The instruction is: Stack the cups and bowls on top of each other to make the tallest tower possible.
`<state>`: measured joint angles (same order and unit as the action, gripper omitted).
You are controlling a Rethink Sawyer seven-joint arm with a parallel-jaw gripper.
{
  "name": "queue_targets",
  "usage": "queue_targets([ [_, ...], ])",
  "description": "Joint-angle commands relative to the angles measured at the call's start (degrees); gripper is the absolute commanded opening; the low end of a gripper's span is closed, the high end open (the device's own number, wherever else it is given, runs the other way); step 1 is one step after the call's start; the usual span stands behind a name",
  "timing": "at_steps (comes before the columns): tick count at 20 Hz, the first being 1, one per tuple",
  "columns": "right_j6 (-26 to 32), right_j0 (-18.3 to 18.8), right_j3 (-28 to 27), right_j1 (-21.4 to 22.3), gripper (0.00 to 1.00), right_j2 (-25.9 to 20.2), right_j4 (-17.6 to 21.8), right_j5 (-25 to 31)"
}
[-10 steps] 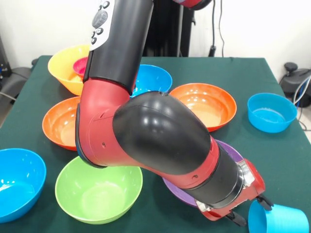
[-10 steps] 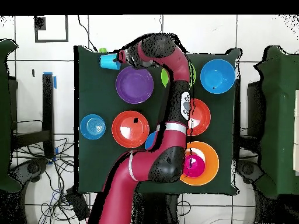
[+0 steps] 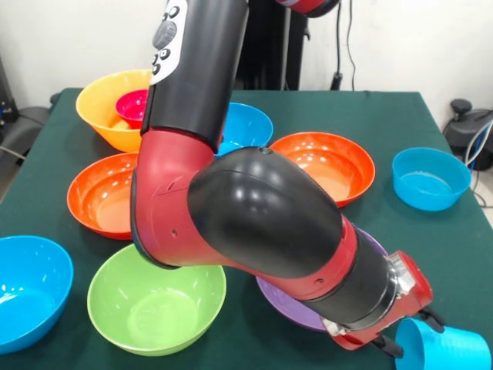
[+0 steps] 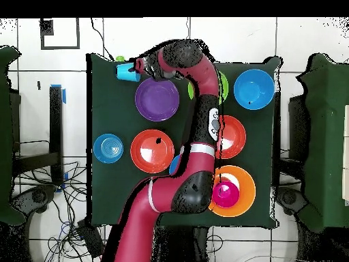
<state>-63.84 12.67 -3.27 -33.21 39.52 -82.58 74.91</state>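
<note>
**Arm stretched to the table corner, gripper at the tipped tumbler**

The red and black arm (image 3: 254,216) reaches right across the table (image 3: 362,108) to the corner farthest from its pedestal. There the light-blue tumbler (image 3: 443,348) lies on its side, its open mouth turned toward the gripper (image 3: 407,341). The dark fingertips sit at the tumbler's rim, one showing above it and one below, as if set to pinch the wall. They have not closed on the rim; the fingers are still open in the front view and the overhead view shows only gripper (image 4: 138,66) and tumbler (image 4: 127,71) touching.

The purple bowl (image 4: 157,99) lies just beside this corner, partly under the forearm. The large yellow-orange bowl (image 3: 104,104) stands at the opposite corner, near the pedestal, with the small magenta bowl (image 3: 135,106) nested inside it; this looks like the tower's base. The small pale-blue bowl (image 3: 430,177) stands alone near a side edge. Two red-orange bowls (image 3: 327,163), a lime green bowl (image 3: 156,299) and two blue bowls (image 3: 29,291) are spread singly over the table.

Judging by this, stacking has barely begun, and the tumbler must cross the whole table to reach the base.
</note>
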Motion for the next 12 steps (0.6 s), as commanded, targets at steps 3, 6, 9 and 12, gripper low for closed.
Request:
queue_targets([
  [3, 12.14, -2.90, 5.52, -0.15, 1.00, -4.68, -0.66, -1.85],
  [6, 11.74, -3.58, 5.56, -0.11, 1.00, -5.28, -0.77, -2.45],
  [9, 11.39, -4.11, 5.65, 0.01, 1.00, -5.56, -0.97, -3.05],
  [12, 11.06, -4.31, 5.72, 0.16, 1.00, -6.49, -0.03, -3.23],
])
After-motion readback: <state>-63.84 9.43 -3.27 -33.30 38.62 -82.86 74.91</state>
